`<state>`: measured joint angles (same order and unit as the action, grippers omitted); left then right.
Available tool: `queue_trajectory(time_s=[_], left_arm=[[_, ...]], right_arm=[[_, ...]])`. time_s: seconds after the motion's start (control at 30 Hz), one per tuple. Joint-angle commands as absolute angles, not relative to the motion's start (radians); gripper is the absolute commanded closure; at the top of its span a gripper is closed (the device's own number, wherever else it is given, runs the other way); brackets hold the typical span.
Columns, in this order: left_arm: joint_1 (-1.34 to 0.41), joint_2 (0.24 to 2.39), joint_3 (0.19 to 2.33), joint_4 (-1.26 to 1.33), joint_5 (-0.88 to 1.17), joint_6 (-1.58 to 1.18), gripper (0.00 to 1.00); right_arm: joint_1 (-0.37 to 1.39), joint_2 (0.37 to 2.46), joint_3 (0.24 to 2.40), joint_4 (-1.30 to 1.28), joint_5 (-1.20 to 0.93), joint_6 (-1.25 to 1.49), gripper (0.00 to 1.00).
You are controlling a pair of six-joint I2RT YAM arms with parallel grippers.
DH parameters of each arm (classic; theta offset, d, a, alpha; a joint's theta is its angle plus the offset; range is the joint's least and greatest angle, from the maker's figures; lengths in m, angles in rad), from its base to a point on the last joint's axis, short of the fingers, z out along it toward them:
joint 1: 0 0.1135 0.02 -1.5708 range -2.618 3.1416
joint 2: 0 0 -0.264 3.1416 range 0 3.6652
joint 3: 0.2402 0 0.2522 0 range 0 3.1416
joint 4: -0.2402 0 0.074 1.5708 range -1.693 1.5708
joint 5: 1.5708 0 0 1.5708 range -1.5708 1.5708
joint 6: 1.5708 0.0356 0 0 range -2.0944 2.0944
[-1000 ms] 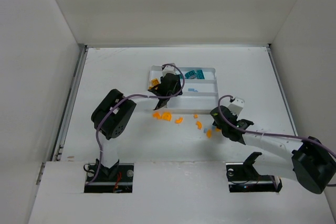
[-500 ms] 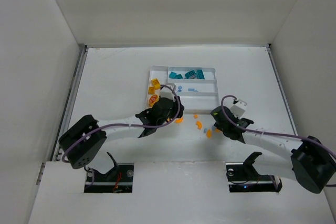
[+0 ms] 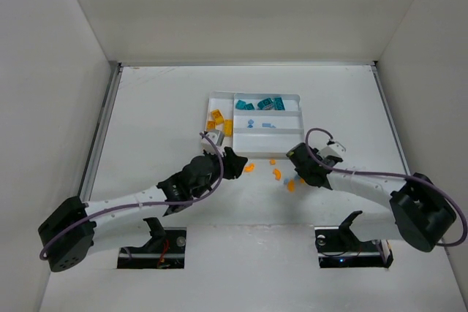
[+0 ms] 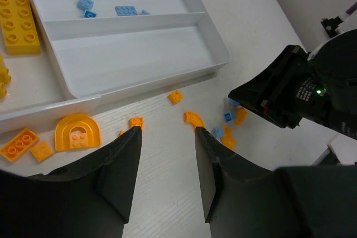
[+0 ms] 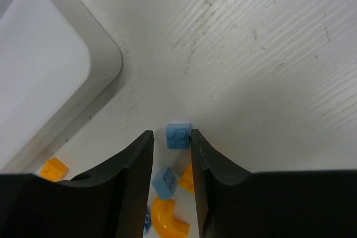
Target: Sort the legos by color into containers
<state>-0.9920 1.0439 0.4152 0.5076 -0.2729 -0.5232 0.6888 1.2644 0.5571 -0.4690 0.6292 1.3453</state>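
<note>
The left gripper (image 4: 167, 157) hung empty, fingers moderately apart, over the loose orange plastic legos (image 4: 136, 121). One tiny square lay by its 9 o'clock tip, and the white rectangular plastic tray (image 4: 139, 88) lay beyond at 12 o'clock. The right gripper (image 5: 170, 140), narrowly parted and holding nothing, was the nearer arm to the small square light blue plastic lego (image 5: 178, 136). This sat on the table at the fingertips, close against the 3 o'clock finger with a gap at 9 o'clock, so closing would probably first need a slight shift toward 3 o'clock.
</note>
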Motion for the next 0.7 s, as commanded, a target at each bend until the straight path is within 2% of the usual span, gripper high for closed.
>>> queue_trajectory(time_s=[0.0,0.2,0.3,0.37,0.5,0.67], left_arm=[[-0.979,0.970,0.379,0.545,-0.279,-0.529,0.60],[-0.972,0.920,0.362,0.534,-0.278,-0.526,0.60],[-0.973,0.937,0.362,0.537,-0.278,-0.525,0.60],[-0.970,0.959,0.362,0.543,-0.278,-0.525,0.60],[-0.975,0.982,0.368,0.545,-0.278,-0.523,0.60],[-0.981,0.997,0.368,0.548,-0.284,-0.520,0.60]], right_arm=[[0.696,1.319,0.646,-0.540,0.664,1.425,0.61],[0.714,1.364,0.693,-0.580,0.689,1.431,0.69],[0.754,1.373,0.701,-0.532,0.673,1.416,0.70],[0.765,1.390,0.706,-0.515,0.666,1.411,0.69],[0.775,1.408,0.709,-0.479,0.664,1.387,0.61],[0.777,1.405,0.707,-0.471,0.675,1.371,0.61]])
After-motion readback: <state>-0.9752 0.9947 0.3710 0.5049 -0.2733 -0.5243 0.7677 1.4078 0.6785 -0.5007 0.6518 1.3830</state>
